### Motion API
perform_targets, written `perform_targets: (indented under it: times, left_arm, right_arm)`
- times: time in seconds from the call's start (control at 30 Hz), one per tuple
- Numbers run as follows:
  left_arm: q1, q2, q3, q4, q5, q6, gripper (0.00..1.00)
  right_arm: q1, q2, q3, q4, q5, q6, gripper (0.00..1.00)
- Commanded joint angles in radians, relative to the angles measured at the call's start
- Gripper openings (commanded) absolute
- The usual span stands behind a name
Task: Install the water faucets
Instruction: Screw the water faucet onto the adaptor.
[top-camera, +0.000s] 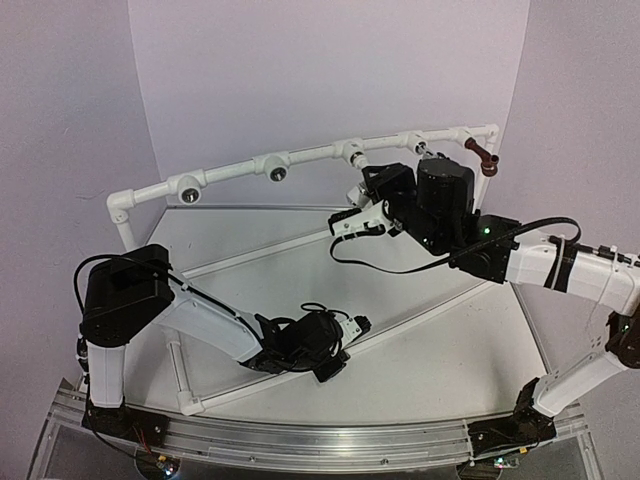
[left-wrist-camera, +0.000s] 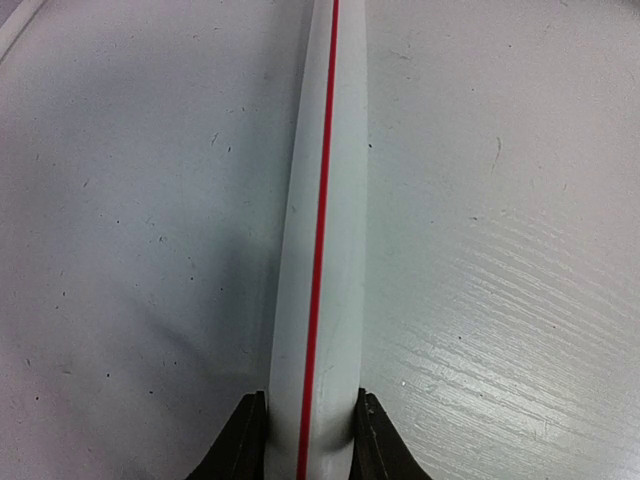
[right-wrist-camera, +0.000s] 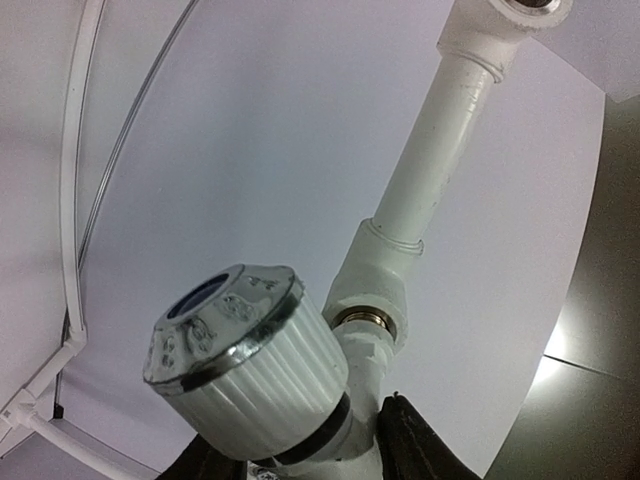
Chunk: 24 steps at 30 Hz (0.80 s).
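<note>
A white plastic faucet (right-wrist-camera: 255, 375) with a ribbed knob and a shiny cap sits between my right gripper's (right-wrist-camera: 310, 445) dark fingers (right-wrist-camera: 415, 440), which are shut on its body. Its stem meets the brass-ringed tee socket (right-wrist-camera: 368, 300) of the white pipe frame (top-camera: 310, 155). From above, my right gripper (top-camera: 360, 192) is just below that frame's middle. A dark red-brown faucet (top-camera: 483, 156) stands in the frame's far right end. My left gripper (top-camera: 350, 335), low over the table, is shut on a white pipe with a red line (left-wrist-camera: 325, 250); its fingers (left-wrist-camera: 243, 440) press both sides.
Tee sockets with dark holes (top-camera: 188, 190), (top-camera: 277, 168), (top-camera: 420, 145) line the frame. Another socket (right-wrist-camera: 520, 15) shows up the pipe in the right wrist view. Thin white rails (top-camera: 420, 325) cross the white table (top-camera: 450, 360). A purple backdrop stands behind.
</note>
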Motion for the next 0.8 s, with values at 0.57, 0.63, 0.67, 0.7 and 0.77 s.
perform_targets:
  times: [0.57, 0.63, 0.67, 0.7, 0.77]
  left_arm:
    - [0.008, 0.162, -0.091, -0.292, 0.055, -0.164, 0.00]
    - [0.008, 0.162, -0.090, -0.292, 0.055, -0.164, 0.00]
    - [0.009, 0.162, -0.090, -0.292, 0.055, -0.164, 0.00]
    - [0.009, 0.162, -0.090, -0.292, 0.055, -0.164, 0.00]
    - [0.009, 0.161, -0.090, -0.291, 0.055, -0.164, 0.00]
  right_arm:
    - [-0.004, 0.069, -0.023, 0.214, 0.052, 0.315, 0.00]
    - [-0.005, 0.072, -0.021, 0.216, 0.058, 0.366, 0.00]
    - [-0.004, 0.074, -0.020, 0.217, 0.063, 0.397, 0.00]
    - [-0.004, 0.077, -0.018, 0.218, 0.068, 0.432, 0.00]
    - [-0.004, 0.086, -0.011, 0.220, 0.083, 0.532, 0.00]
